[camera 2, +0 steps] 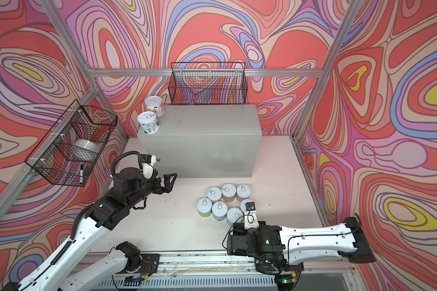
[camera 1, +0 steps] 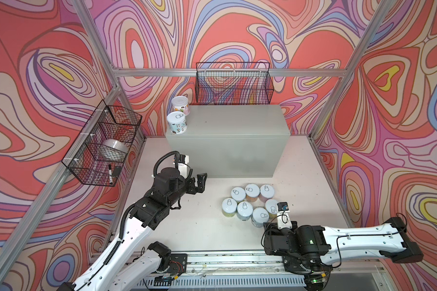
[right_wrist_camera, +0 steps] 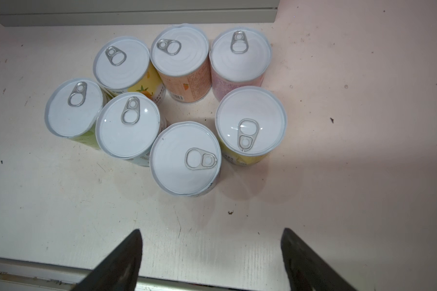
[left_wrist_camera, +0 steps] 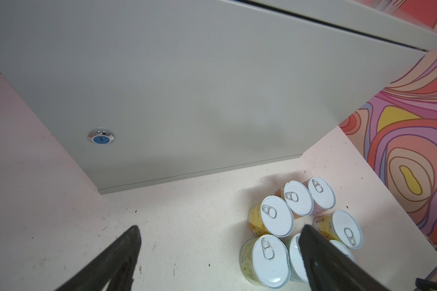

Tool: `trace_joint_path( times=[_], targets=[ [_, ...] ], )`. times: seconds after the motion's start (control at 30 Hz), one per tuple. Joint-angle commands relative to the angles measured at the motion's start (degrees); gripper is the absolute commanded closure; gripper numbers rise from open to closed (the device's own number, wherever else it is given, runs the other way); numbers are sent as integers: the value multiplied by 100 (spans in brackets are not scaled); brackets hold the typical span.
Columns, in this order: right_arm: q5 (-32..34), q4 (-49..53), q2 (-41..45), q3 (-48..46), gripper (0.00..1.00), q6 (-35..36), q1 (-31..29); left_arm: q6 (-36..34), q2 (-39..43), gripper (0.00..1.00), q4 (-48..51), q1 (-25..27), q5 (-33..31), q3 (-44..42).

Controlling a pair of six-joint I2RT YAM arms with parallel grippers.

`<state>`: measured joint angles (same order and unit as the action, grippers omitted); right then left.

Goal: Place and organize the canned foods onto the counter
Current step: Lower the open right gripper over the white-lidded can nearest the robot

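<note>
The counter [camera 1: 237,121] is a light-grey metal cabinet with a round lock [left_wrist_camera: 101,136] on its front. Two cans stand at its left end, one at the back [camera 1: 181,105] and one in front [camera 1: 177,122]. Several more cans [camera 1: 247,204] stand upright in a tight cluster on the table before the counter's right half. My left gripper [camera 1: 201,182] hovers open and empty left of the cluster, near the counter's front; its fingers [left_wrist_camera: 310,247] frame the table. My right gripper [right_wrist_camera: 211,233] is open and empty, on the near side of the closest can [right_wrist_camera: 186,158].
A black wire basket [camera 1: 234,84] hangs on the back wall above the counter. Another wire basket [camera 1: 104,143] on the left wall holds a grey bowl [camera 1: 115,148] and a marker [camera 1: 110,173]. An aluminium rail [camera 1: 225,262] runs along the table's front edge.
</note>
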<state>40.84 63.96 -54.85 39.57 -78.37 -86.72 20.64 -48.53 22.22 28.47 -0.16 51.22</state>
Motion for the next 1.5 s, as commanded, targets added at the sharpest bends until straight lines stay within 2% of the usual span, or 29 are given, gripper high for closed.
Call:
trace_joint_path(
  times=[0.0,0.23,0.47,0.57,0.67,0.83,1.1,1.23,1.47],
  targets=[
    [-146,-1003,-433,-208,6,418,-34,35,-42,0,-314,41,85,-26],
    [-5,-2077,-775,-714,3,787,-38,-65,-121,0,-452,54,118,-119],
    [-23,-2768,-1565,-861,2,602,-38,-61,-161,0,-661,55,156,-210],
    [135,-2498,-1848,-866,2,129,-38,-47,-101,0,-666,58,100,-291],
    [187,-2327,-1701,-1077,3,-277,-38,-19,-49,0,-666,54,52,-347],
    [318,-2476,-1595,-1227,4,-275,-38,26,-29,0,-663,55,68,-453],
    [609,-3027,-2311,-1101,4,217,8,171,37,0,-888,62,110,-664],
    [777,-3408,-2367,-1216,5,459,105,288,88,0,-825,78,169,-848],
    [659,-4525,-2316,-1601,6,1298,692,337,119,0,-904,119,178,-1129]
  ],
)
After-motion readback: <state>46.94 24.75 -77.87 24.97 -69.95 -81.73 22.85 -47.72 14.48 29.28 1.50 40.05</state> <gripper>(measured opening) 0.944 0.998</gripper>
